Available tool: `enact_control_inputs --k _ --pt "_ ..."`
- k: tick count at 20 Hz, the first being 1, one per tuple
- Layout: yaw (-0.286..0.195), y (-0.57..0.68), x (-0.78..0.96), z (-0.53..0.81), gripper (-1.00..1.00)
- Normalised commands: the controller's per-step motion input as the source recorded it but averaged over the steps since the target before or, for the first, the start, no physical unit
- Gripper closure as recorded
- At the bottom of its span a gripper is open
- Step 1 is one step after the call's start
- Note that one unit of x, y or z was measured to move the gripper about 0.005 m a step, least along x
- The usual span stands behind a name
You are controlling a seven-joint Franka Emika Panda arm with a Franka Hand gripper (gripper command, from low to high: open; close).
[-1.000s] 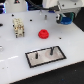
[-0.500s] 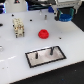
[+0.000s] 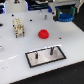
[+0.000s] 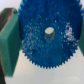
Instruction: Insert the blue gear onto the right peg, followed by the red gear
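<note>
Two dark pegs stand on the grey black-framed plate (image 3: 45,55), which lies on the white table (image 3: 15,60) towards the near edge of the exterior view. Taking that plate as the landmark: the right peg (image 3: 50,50) is the one nearer the exterior view's right, its twin, the left peg (image 3: 37,55), sits beside it, and both are bare. Nothing stands over either pin.

Beyond the plate, well apart from it, the red gear (image 3: 44,34) rests flat on the table with its hub up. Farther back and to the exterior view's left of the plate stands a small cream-coloured block fixture (image 3: 18,27). It is too blurred to read in any detail.

Up at the far right, well away from the plate, the gripper (image 3: 65,15) hangs above the table with something blue between its fingers. The wrist view settles it: the blue gear (image 4: 47,36) fills the picture, teeth visible along the lower rim, centre hole showing pale. A green finger pad (image 4: 10,40) presses against its toothed rim on one side, and a second green pad (image 4: 80,47) shows at the opposite rim. So the fingers are spread about as wide as the gear and clamped on it, with the gear held off the table.
</note>
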Motion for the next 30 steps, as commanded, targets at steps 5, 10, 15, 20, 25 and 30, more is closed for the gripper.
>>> enact_control_inputs --k 5,10,15,20,25,30 --pt "0.0 -0.29 0.8 0.33 1.0" --pt "0.0 -0.29 0.78 0.23 1.0" --pt "0.0 -0.28 0.75 0.14 1.0" --pt "0.0 -0.26 0.62 0.02 1.0" --pt "0.0 -0.24 0.48 0.0 1.0" --pt "0.0 -0.23 0.43 -0.09 1.0"
